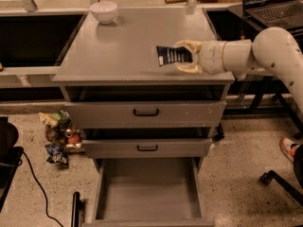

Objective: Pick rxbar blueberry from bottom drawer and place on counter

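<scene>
Above the matte grey bench (118, 46), the beige claw (181, 56) clamps the flat navy-blue rectangular wrapper (168, 56). Wrapper projects beyond its tips.

The tool (182, 56), over the flat grey cabinet surface (123, 46) near its right front edge, clasps the small dark navy wrapper bar (166, 56); a round white bowl (103, 11) stands back left; the deep grey bottom drawer (147, 188) lies open below

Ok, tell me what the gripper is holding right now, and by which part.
The gripper holds the rxbar blueberry by its right end, over the counter.
</scene>
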Motion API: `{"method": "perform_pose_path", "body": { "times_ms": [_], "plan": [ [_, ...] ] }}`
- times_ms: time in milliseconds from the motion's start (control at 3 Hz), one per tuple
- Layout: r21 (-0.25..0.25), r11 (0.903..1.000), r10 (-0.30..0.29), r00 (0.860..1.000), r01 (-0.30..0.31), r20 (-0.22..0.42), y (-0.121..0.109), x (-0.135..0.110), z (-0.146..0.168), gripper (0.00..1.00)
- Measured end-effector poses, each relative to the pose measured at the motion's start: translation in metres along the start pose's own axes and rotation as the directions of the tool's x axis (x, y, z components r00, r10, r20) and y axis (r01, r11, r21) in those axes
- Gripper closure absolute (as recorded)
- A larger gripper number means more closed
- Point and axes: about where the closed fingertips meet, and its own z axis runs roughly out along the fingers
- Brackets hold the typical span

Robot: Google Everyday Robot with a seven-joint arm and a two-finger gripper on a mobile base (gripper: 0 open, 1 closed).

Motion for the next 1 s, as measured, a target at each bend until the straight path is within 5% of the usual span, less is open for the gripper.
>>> {"method": "perform_pose_path", "body": {
  "times_ms": [333, 1000],
  "plan": [
    [0.045, 0.997, 0.066, 0.995, -0.063, -0.076, -0.016, 0.046, 0.004, 1.0],
    [0.109, 0.9803, 0.181, 0.97, -0.165, -0.164, -0.038, 0.11, 0.006, 0.59]
  ]
}}
